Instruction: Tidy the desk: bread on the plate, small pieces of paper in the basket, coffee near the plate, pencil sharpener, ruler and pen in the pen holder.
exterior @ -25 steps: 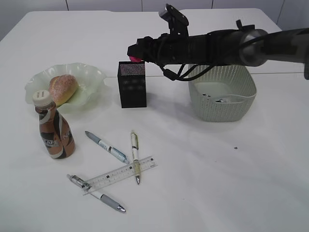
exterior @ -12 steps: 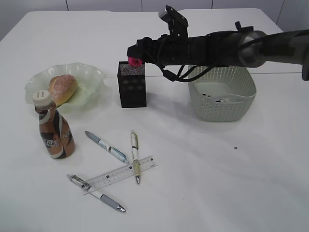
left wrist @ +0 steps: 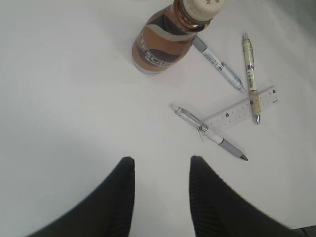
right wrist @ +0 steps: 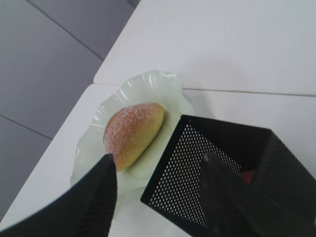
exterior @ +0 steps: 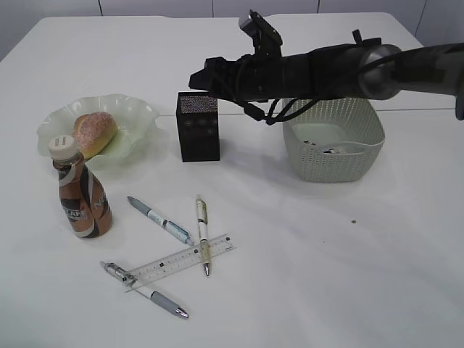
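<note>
Your left gripper (left wrist: 159, 170) hangs empty with its jaws partly apart over bare desk (exterior: 348, 275); the coffee (exterior: 80, 192) stands ahead of it, and the ruler (exterior: 181, 261) lies just right of that, its long axis slanting across the jaw line with pens crossing it. Farther right, your right gripper (exterior: 210, 72) hovers over the pen holder (exterior: 199, 127), jaws spread and empty, a red thing (right wrist: 245, 176) down in the cup. So judge the left arm nearer the ruler, needing a wrist turn.
</note>
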### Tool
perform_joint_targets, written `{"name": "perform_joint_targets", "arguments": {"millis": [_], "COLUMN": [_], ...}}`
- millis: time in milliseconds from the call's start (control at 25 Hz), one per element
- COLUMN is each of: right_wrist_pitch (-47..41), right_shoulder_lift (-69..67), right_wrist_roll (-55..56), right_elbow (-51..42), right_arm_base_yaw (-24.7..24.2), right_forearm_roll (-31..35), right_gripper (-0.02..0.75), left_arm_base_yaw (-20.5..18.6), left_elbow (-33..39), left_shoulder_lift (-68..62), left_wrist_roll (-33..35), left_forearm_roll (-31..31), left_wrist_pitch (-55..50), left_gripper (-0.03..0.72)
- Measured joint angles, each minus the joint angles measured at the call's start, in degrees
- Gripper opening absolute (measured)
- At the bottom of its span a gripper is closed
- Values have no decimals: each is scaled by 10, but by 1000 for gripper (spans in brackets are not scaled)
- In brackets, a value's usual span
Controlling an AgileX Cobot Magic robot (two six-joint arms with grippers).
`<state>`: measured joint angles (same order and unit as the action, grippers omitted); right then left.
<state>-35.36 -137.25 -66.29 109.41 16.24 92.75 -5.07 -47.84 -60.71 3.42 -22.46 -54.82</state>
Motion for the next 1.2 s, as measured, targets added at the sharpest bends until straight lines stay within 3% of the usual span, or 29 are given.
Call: {"name": "perform_joint_targets", "arguments": {"millis": [240, 480, 640, 840, 1000, 1200], "right_wrist_pitch": [-15, -125, -190, -266, -296, -317], "right_shoulder_lift": [46, 106, 149, 186, 206, 217], "right_wrist_roll": [197, 334, 376, 399, 403, 360], "right_elbow": [0, 1, 1, 1, -6, -51], "right_arm_base_yaw": [2, 6, 15, 61, 109, 149], "right_forearm_roll": [-206, -395, -507, -636, -702, -726], "right_gripper": [403, 405, 405, 405, 401, 400], "left_arm_base_yaw": [0, 0, 0, 0, 0, 0], "left_elbow": [0, 0, 0, 0, 0, 0], "left_shoulder_lift": [0, 0, 0, 0, 0, 0], "left_wrist_roll": [0, 0, 0, 0, 0, 0], "left_forearm_roll": [0, 0, 0, -2, -3, -3], "left_wrist_pitch": [-2, -3, -3, -3, -3, 0], "left_gripper": [276, 276, 276, 276, 276, 276]}}
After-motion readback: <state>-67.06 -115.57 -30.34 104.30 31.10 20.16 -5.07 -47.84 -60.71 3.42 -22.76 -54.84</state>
